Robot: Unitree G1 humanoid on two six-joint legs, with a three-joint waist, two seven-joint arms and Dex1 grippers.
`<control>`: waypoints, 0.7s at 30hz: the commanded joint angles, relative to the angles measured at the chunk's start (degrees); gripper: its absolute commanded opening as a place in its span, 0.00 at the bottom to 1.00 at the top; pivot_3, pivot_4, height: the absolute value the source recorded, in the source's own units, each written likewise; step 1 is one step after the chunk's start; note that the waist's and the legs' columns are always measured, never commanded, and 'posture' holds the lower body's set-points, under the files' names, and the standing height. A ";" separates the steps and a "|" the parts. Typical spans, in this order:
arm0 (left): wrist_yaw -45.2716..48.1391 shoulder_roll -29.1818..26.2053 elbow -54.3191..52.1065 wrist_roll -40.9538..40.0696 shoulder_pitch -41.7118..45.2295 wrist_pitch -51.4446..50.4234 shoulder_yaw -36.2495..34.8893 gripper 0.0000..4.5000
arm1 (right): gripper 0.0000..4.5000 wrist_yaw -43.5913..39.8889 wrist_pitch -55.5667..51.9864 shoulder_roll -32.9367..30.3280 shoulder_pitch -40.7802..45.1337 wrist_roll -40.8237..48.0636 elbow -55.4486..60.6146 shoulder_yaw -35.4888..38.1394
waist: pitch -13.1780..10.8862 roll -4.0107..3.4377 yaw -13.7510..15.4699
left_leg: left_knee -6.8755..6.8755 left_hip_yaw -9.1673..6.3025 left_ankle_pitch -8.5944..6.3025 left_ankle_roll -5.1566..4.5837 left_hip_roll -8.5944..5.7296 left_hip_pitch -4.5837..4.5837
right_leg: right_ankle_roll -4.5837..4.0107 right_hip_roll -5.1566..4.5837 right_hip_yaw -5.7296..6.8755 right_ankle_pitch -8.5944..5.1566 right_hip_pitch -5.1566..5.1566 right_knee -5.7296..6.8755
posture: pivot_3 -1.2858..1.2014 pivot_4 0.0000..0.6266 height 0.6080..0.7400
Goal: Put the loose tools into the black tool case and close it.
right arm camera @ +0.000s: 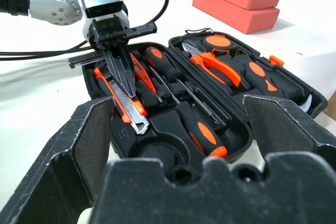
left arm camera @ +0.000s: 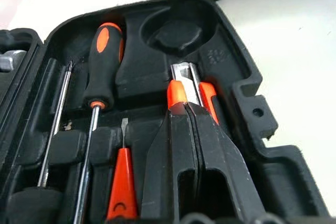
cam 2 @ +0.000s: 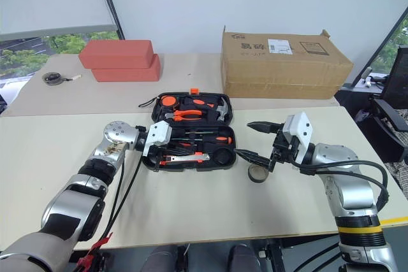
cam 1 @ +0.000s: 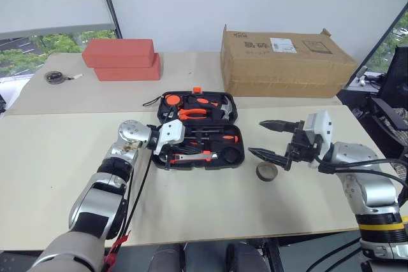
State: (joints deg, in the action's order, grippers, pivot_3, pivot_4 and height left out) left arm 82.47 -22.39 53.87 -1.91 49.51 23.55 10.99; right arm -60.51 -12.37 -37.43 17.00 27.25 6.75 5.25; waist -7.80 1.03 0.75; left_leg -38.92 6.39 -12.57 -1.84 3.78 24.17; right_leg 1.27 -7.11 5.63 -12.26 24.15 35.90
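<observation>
My left gripper (right arm camera: pixel 123 85), pinched shut, presses the utility knife (right arm camera: pixel 127 103) into the open black tool case (cam 1: pixel 233 157) at frame centre, while my wide-open, empty right gripper (cam 1: pixel 271 138) hovers above the tape roll (cam 1: pixel 266 171), probably light, rigid, best pinched across its rim.

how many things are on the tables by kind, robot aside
red boxes: 2
cardboard box: 1
tool case: 1, open
tape roll: 1, loose beside the case
tape measure: 1
total: 6
</observation>
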 commanded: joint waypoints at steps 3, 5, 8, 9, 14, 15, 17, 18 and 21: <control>-0.54 -1.50 2.77 4.96 -0.41 -0.06 3.48 0.01 | 1.00 0.70 -0.16 -0.58 1.20 0.57 1.92 1.16 | 0.01 0.00 -0.09 | -0.01 -0.01 0.01 0.01 0.03 -0.01 | 0.02 0.00 -0.01 0.00 0.02 0.00 | 0.52 0.24 0.80; -0.72 -1.95 3.01 6.47 -0.72 1.14 4.76 0.01 | 1.00 0.77 -0.18 -0.59 1.28 0.57 1.88 1.09 | 0.01 0.00 -0.12 | 0.00 -0.03 0.01 0.01 0.05 -0.06 | 0.03 0.00 -0.02 0.00 0.01 0.00 | 0.52 0.24 0.80; -1.16 -1.98 3.13 7.45 -1.35 1.91 5.62 0.01 | 1.00 0.95 -0.30 -0.63 1.14 0.58 2.02 1.03 | 0.02 0.00 -0.09 | 0.03 -0.01 0.01 0.01 0.04 -0.06 | 0.00 0.00 -0.02 0.01 0.01 0.00 | 0.52 0.24 0.80; -1.20 -1.83 3.09 7.29 -1.47 1.96 5.57 0.01 | 1.00 1.06 -0.46 -0.70 1.03 0.58 2.17 1.03 | 0.03 0.00 -0.08 | 0.02 -0.01 0.01 0.01 0.05 -0.06 | -0.01 0.00 -0.02 0.01 0.01 0.00 | 0.52 0.24 0.80; -2.08 -1.02 2.39 3.54 -0.29 0.97 2.58 0.01 | 1.00 1.42 -2.37 -2.20 -0.04 -0.27 2.89 0.69 | 0.03 0.00 -0.08 | 0.01 -0.03 0.01 0.01 0.05 -0.08 | 0.02 0.00 -0.04 0.00 0.00 0.00 | 0.52 0.24 0.80; -1.67 -1.02 1.80 2.45 -0.07 0.16 1.79 0.01 | 1.00 1.30 -2.62 -2.66 -0.42 -0.69 2.98 0.49 | 0.03 0.00 -0.08 | 0.01 -0.03 0.01 0.01 0.05 -0.08 | 0.02 0.00 -0.05 0.00 0.01 0.00 | 0.52 0.24 0.80; -0.17 -1.22 -0.47 -0.75 0.25 -2.84 -0.40 0.01 | 1.00 1.14 -2.93 -3.53 -1.18 -1.53 2.92 0.05 | 0.03 0.01 -0.07 | 0.02 -0.04 0.01 0.01 0.05 -0.05 | 0.03 0.00 -0.04 0.00 0.04 0.00 | 0.52 0.24 0.80; 0.85 -1.54 -2.59 -2.70 0.29 -4.81 -1.56 0.06 | 1.00 1.01 -3.11 -3.89 -1.56 -1.83 2.89 -0.10 | 0.02 0.01 -0.09 | 0.02 -0.04 0.01 0.01 0.05 -0.02 | 0.03 0.00 -0.04 0.00 0.06 0.00 | 0.52 0.24 0.80; 4.20 -3.32 -11.64 -8.51 -0.38 -13.40 -4.31 0.25 | 1.00 0.29 -4.45 -5.56 -2.96 -2.52 3.31 -0.77 | -0.04 0.07 -0.14 | 0.04 -0.04 0.01 0.01 0.04 0.15 | -0.04 0.00 -0.05 0.04 0.20 -0.01 | 0.52 0.24 0.80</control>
State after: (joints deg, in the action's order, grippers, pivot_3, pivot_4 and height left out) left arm 84.90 -24.32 48.44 -6.50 48.37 14.34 9.16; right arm -59.79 -16.12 -41.63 14.10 25.00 8.14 4.32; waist -7.85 1.10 0.61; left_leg -38.89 6.35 -12.57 -1.84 3.82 24.39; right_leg 1.07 -7.10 5.58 -12.12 24.39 35.91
